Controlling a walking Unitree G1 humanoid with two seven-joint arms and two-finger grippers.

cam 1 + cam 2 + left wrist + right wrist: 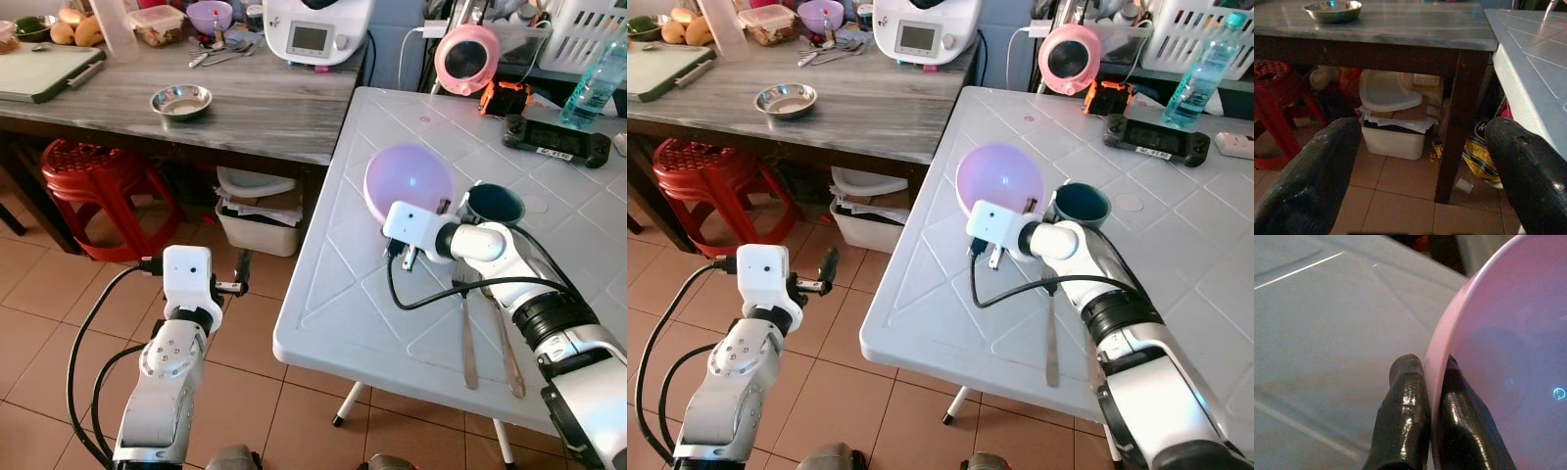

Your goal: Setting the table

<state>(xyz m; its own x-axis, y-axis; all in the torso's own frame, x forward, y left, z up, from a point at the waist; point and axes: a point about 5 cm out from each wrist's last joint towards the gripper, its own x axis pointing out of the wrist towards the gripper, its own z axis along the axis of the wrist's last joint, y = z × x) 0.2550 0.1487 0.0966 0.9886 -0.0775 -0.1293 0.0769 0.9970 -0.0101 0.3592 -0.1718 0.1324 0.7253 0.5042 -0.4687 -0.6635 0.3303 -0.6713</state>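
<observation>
Two grippers: right gripper [1431, 396] jaws pinch pink bowl [409, 181] rim on white surface [323, 313]; left gripper [1420, 171] open, idle, farther off.

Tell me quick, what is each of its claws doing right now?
Left gripper: jaws open, holding nothing, out over the floor beside the white table.
Right gripper: jaws shut on the rim of the pink bowl.

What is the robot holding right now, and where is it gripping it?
The right gripper pinches the pink bowl by its rim; the left gripper holds nothing.
</observation>
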